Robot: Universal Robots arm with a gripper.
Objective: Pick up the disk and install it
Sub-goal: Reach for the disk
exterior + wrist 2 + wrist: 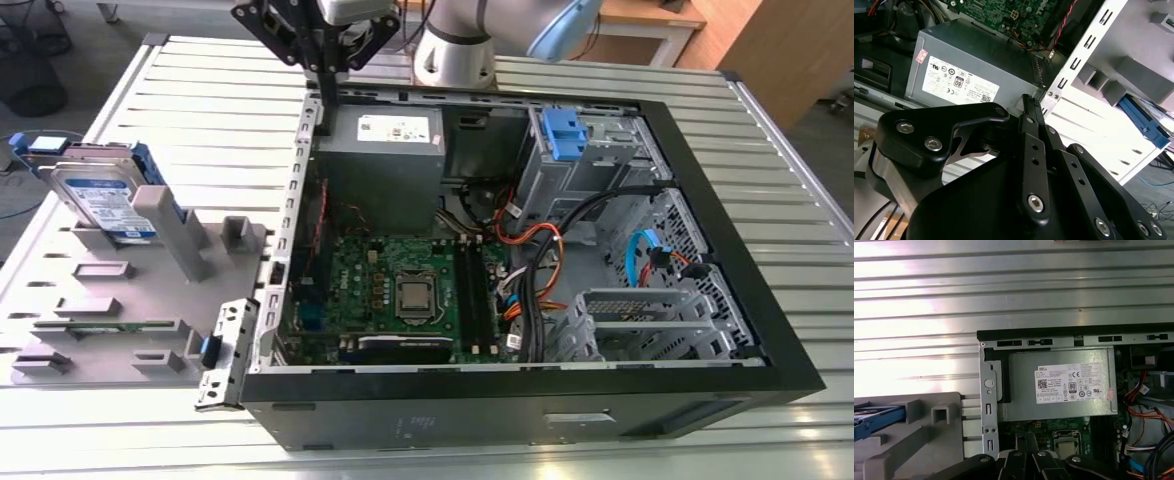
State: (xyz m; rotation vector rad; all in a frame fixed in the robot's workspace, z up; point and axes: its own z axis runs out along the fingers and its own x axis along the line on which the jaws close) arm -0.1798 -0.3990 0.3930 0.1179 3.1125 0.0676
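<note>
The disk (pixel 107 200), silver with a white-and-blue label and a blue frame, stands upright in a grey holder (pixel 120 300) at the exterior view's left, outside the computer case. Its blue frame edge shows in the second wrist view (pixel 1145 123) and in the first wrist view (pixel 874 416). My gripper (pixel 318 68) hangs high over the case's back corner near the power supply, well apart from the disk. Its black fingers (pixel 1030 107) lie together with nothing between them, as the first wrist view also shows for the gripper (pixel 1026 439).
The open computer case (pixel 747 250) lies on a ribbed metal table (pixel 214 100). Inside are a grey power supply (pixel 387 135), a green motherboard (pixel 400 290), cables and a metal drive cage with a blue latch (pixel 567 135). The robot's base stands behind the case.
</note>
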